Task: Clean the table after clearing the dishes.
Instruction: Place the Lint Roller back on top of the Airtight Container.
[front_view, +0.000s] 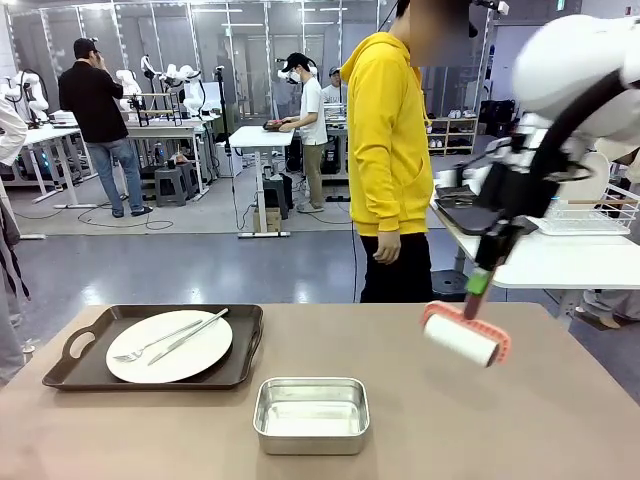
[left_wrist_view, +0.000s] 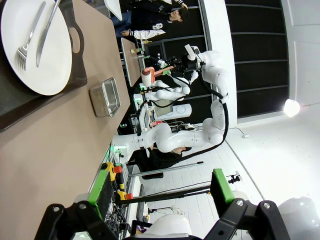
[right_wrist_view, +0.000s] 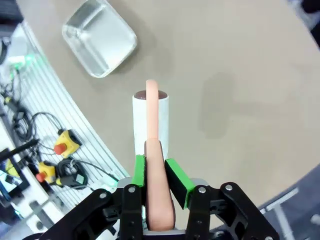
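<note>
The table (front_view: 420, 420) is the job here: a broad, matte taupe-brown top, rigid and flat. Nothing to grasp on it, it gets worked over.

And the tool is up! The right gripper (front_view: 478, 283) has its jaws clamped tight on the pink handle of the roller (front_view: 463, 337), green pads on either side of the stem in the right wrist view. The white drum hangs over the table's right side, well above the surface, clearly not touching it. That roller looks light, with a stiff frame and a free-turning drum, so the handle is the right place to hold it. Gentle, even pressure should be plenty.

But look left: a dark tray (front_view: 75, 372) sits on the table with a white plate (front_view: 200, 360) on it, and a fork (front_view: 150, 345) and a knife (front_view: 195, 333) lying loose across the plate. That load reads as fragile and slick. I'd say the plate could chip and the cutlery could slide if the tray tips. The cut-out handles at the tray's ends are the place to take it, kept level.

The left gripper (left_wrist_view: 161, 180) hangs with its jaws spread wide, holding nothing, with the tray ahead of it. A steel pan (front_view: 262, 415) rests near the table's front middle, and a person (front_view: 385, 150) in a yellow hoodie stands at the far side.
</note>
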